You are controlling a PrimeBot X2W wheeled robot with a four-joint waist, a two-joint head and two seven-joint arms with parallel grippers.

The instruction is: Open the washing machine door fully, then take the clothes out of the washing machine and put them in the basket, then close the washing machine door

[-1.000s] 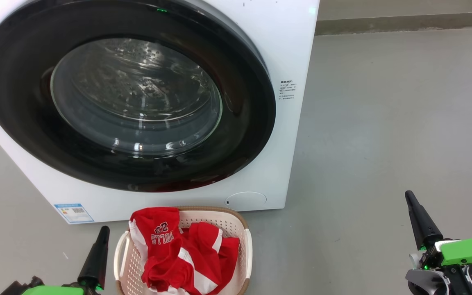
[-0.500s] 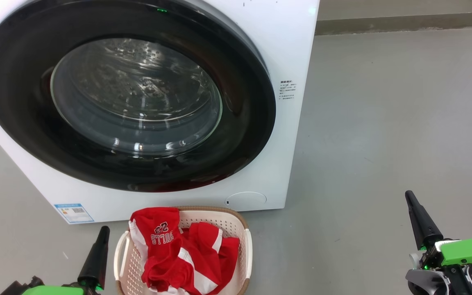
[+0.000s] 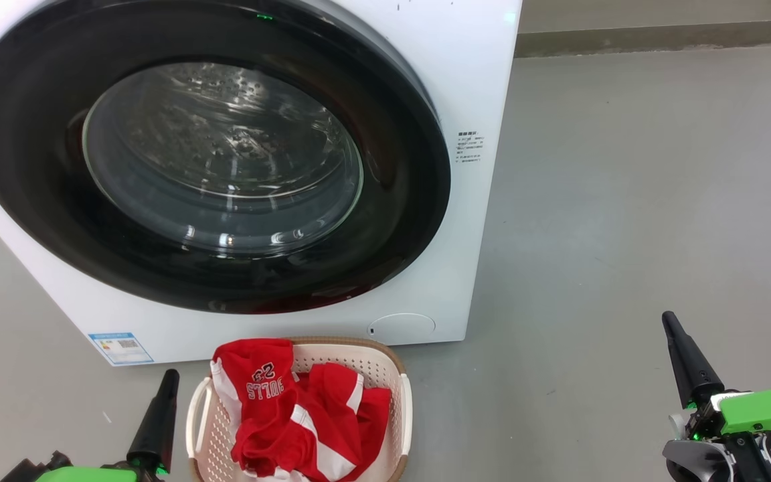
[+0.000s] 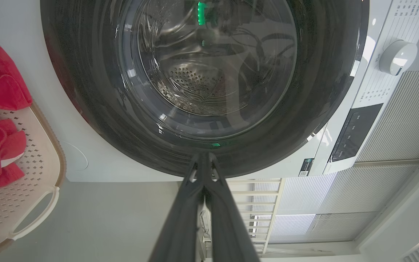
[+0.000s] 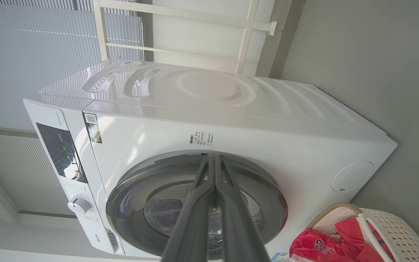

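Grey floor point(image 3: 626, 201), laundry corner with a pale wall behind. The washing machine door point(image 3: 221, 161) sits shut, flush against the washing machine point(image 3: 479, 73); the drum behind the glass looks empty as far as I can see. The clothes point(image 3: 305, 415), red jersey pieces, are piled in the basket point(image 3: 375, 365), which stands on the floor just in front of the machine, below the door. Left hand point(image 3: 170, 381) is low, just beside the basket's left side, fingers pressed together, holding nothing. Right hand point(image 3: 670, 325) is well apart over bare floor, also pressed together and empty. Progress, judged: opening, unloading and closing all look done, with nothing obvious left. Versus the earlier frames: no change, everything and both hands in the same spots.
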